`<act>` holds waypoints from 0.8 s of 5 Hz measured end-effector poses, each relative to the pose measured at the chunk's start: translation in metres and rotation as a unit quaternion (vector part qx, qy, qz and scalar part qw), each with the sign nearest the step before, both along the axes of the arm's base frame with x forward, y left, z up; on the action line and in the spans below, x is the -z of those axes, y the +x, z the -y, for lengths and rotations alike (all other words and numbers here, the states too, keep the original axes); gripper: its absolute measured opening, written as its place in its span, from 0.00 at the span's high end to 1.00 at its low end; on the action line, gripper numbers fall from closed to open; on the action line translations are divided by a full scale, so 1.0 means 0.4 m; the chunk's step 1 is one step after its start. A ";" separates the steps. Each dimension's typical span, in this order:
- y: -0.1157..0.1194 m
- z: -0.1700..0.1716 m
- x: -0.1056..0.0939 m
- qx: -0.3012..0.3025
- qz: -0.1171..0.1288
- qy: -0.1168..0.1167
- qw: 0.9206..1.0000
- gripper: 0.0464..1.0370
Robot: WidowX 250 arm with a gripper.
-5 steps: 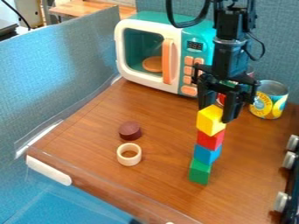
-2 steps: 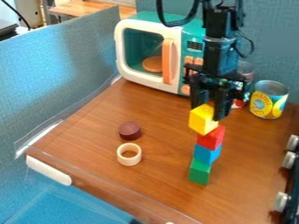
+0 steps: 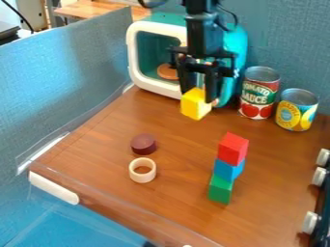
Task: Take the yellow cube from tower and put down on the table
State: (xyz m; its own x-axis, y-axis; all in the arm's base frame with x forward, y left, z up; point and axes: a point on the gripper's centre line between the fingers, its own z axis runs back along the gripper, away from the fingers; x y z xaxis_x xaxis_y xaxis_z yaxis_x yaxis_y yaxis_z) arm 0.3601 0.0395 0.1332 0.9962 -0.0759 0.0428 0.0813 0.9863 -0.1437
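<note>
The yellow cube (image 3: pixel 195 104) has moved left and farther back from the tower (image 3: pixel 228 169); it now hangs above the counter (image 3: pixel 97 144) by the toy microwave (image 3: pixel 169 19), clasped between the fingers (image 3: pixel 211 86). Probably light and stiff, it suits a modest squeeze across opposite flat sides.

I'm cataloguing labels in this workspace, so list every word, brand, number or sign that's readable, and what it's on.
"TOMATO SAUCE": on the red-and-green labelled can.
Yellow-labelled can: curved lettering, too small to read surely.
Yellow cube: no text seen.
Red block: no text seen.
</note>
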 end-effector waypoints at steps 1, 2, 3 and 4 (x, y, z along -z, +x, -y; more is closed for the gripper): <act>0.016 -0.033 0.103 -0.011 -0.064 0.022 0.998 0.50; 0.035 -0.041 0.167 0.002 -0.089 0.055 0.995 0.50; 0.046 -0.019 0.217 0.036 -0.096 0.071 0.992 0.50; 0.045 -0.021 0.229 0.034 -0.099 0.073 0.992 0.50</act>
State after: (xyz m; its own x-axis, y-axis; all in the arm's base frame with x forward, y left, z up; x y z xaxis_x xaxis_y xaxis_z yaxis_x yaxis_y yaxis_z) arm 0.3782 0.0479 0.0416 0.9764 -0.1337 -0.1696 0.1322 0.9910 -0.0203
